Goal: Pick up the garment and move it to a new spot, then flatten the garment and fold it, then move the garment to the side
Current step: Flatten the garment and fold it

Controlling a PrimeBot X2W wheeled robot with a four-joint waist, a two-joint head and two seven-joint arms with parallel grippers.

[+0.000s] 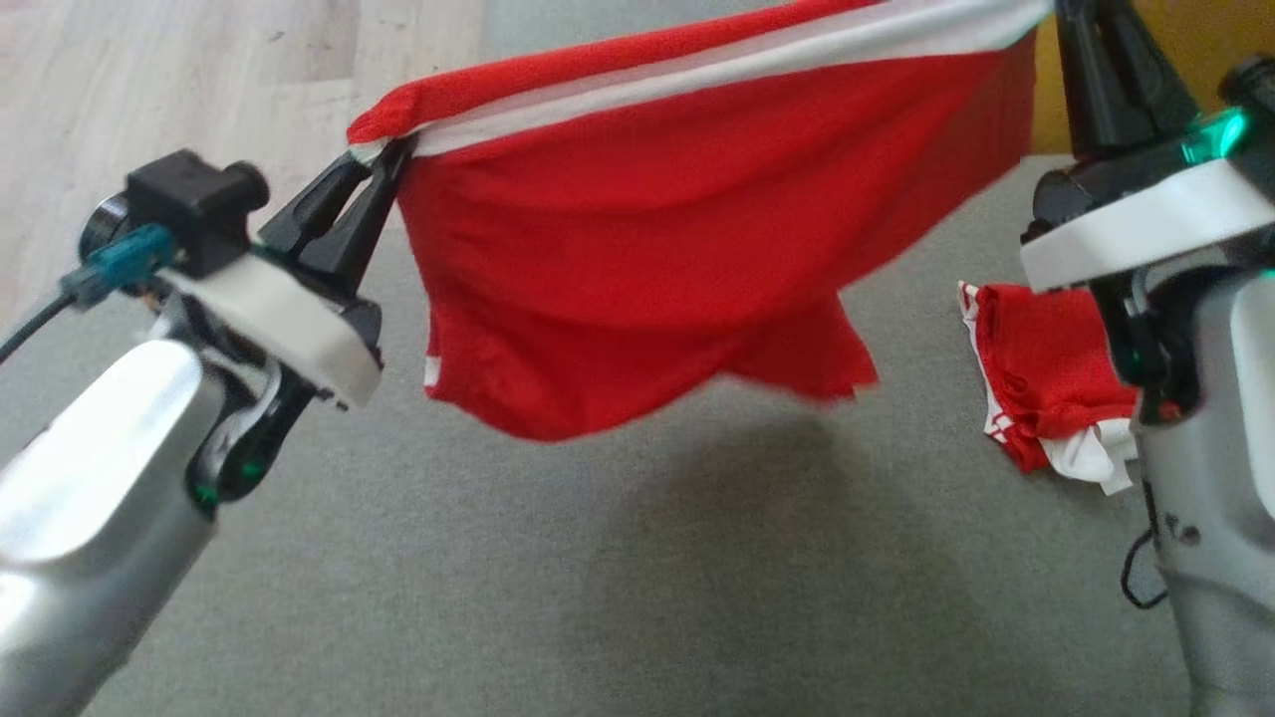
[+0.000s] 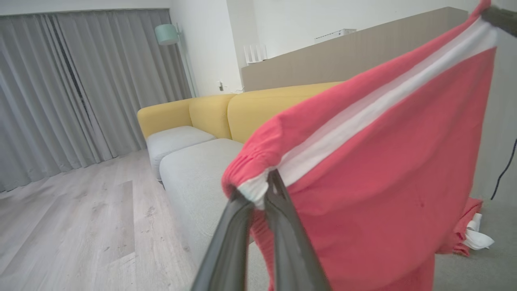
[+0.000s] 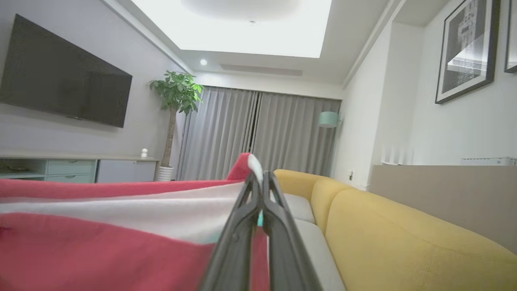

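The left gripper [image 1: 383, 169] is pinching one top corner of the red garment [image 1: 677, 229] with the white stripe, its fingers pressed tight on the cloth. The right gripper [image 3: 258, 184] is pinching the other top corner the same way. The garment is hanging stretched between them, in the air above the grey sofa seat [image 1: 598, 578]. Another red and white cloth [image 1: 1046, 378] is lying crumpled on the seat beside the right arm.

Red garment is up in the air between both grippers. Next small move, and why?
Probably lower both arms together, keeping the garment taut, so its hem meets the grey surface first. The left gripper and right gripper each pinch a top corner, the cloth hangs clear of the surface, and the crumpled red-and-white garment lies off to the right.
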